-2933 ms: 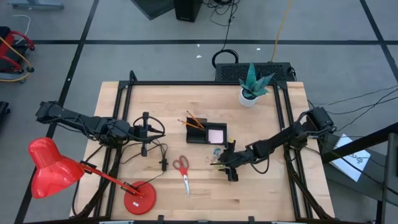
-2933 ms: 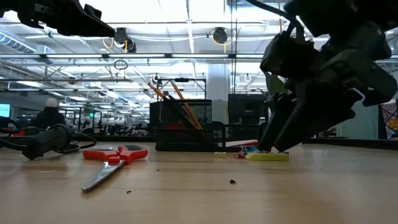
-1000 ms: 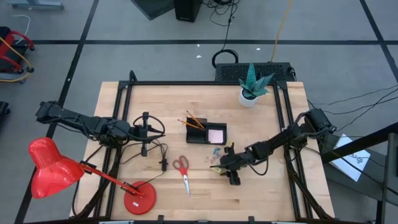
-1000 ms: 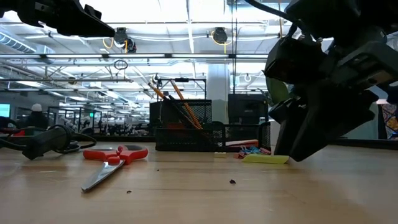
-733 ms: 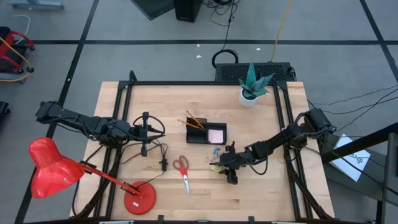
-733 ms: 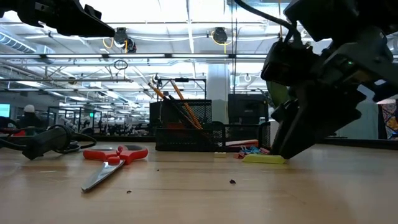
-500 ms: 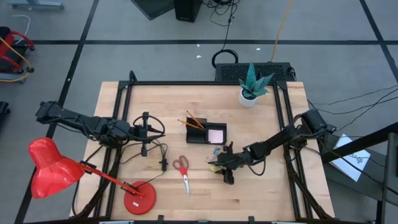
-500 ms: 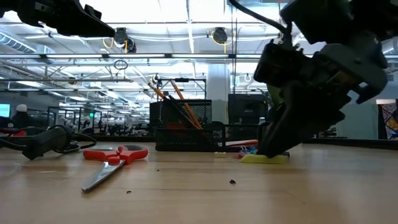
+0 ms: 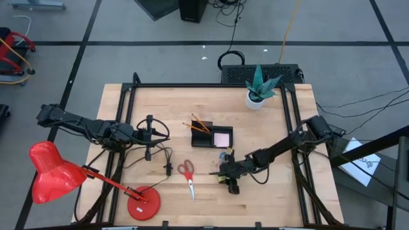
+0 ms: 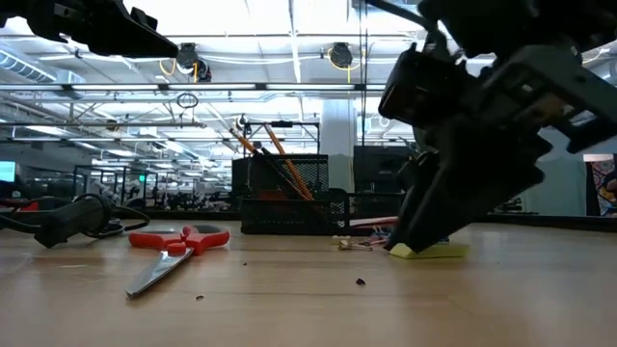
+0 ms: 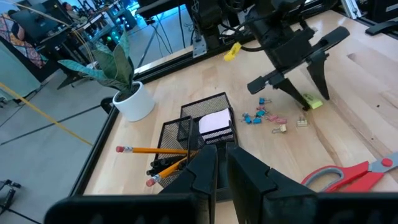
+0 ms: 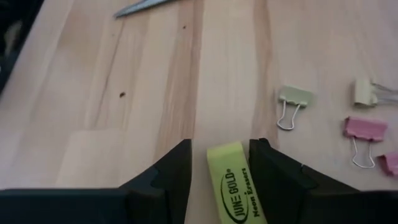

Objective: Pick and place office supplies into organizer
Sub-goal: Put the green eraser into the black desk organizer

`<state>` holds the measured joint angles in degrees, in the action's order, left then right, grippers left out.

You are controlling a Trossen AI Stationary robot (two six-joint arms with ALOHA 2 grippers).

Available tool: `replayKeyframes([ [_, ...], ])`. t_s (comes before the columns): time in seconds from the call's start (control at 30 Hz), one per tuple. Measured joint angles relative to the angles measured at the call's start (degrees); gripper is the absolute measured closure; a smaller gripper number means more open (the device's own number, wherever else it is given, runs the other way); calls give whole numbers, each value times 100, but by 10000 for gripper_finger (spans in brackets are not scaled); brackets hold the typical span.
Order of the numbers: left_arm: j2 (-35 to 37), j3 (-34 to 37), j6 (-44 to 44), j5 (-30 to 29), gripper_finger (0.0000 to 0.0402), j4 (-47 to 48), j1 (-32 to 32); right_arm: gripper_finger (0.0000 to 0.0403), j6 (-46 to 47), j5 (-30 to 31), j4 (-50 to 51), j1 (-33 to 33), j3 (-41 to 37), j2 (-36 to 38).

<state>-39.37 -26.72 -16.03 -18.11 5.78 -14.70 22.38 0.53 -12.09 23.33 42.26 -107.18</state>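
Note:
A yellow eraser (image 12: 235, 186) lies flat on the table, just nearer than the black mesh organizer (image 9: 212, 137). My right gripper (image 12: 221, 152) slants down over it, open, one finger on each side of it. The organizer holds two orange pencils (image 11: 155, 150) and a pink sticky-note pad (image 11: 214, 121). Small binder clips (image 11: 261, 117) lie between organizer and eraser. Red-handled scissors (image 9: 187, 174) lie left of the eraser. My left gripper (image 11: 221, 168) hangs shut above the table, left of the organizer, with nothing in it. My right gripper comes at the eraser slanting down from the table's right, its fingers along the eraser's length. One finger (image 12: 267, 168) lies against one long side (image 12: 247, 177) of the eraser. The other finger stands a little off the opposite side. The eraser rests flat on the table.
A red desk lamp (image 9: 57, 172) stands at the near left, its base (image 9: 143, 206) by the front edge. A white pot with a plant (image 9: 259, 89) sits at the far right. Black cables (image 9: 163, 156) trail below the left gripper. Bare wood lies near the front right.
My right gripper has sunk toward the table and gone a little toward the left and near edges, tipping steeper, so that its fingers now stand on either side of the eraser. The eraser has slid a short way along the table.

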Motion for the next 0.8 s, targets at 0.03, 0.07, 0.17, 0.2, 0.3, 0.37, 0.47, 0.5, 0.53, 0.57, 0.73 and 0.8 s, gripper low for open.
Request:
replayKeyframes([
  [0.03, 2, 0, 0, 0, 357, 2, 0, 254, -152, 58, 43, 27, 0, 0],
  [0.07, 0, 0, 0, 0, 357, 2, 0, 254, -305, 135, 58, 38, 0, 2],
  [0.17, 2, 0, 0, 0, 357, 2, 0, 253, -829, 284, 54, 48, -4, 16],
  [0.2, 1, 0, 0, 0, 357, 1, 0, 253, -1041, 302, 49, 48, -11, 41],
  [0.3, 1, 0, 0, 0, 357, 3, 0, 253, -1502, 260, 85, -1, -15, 108],
  [0.37, 0, 0, 0, 0, 357, 5, 0, 252, -1670, 254, 271, -31, -14, 158],
  [0.47, 2, 0, 0, 0, 357, 8, 0, 253, -1871, 275, 467, -37, -15, 175],
  [0.5, 1, 0, 0, 0, 357, 8, 0, 254, -1929, 280, 479, -36, -15, 175],
  [0.53, 2, 0, 0, 0, 357, 8, 0, 254, -1959, 288, 485, -32, -15, 175],
  [0.57, 0, 0, 0, 2, 357, 11, 0, 255, -1973, 305, 486, -28, -15, 175],
  [0.73, 0, 0, 0, 0, 357, 13, 0, 260, -1988, 320, 486, -28, -15, 177],
  [0.8, 2, 0, 0, 0, 357, 13, 0, 266, -1990, 320, 484, -28, -15, 177],
])
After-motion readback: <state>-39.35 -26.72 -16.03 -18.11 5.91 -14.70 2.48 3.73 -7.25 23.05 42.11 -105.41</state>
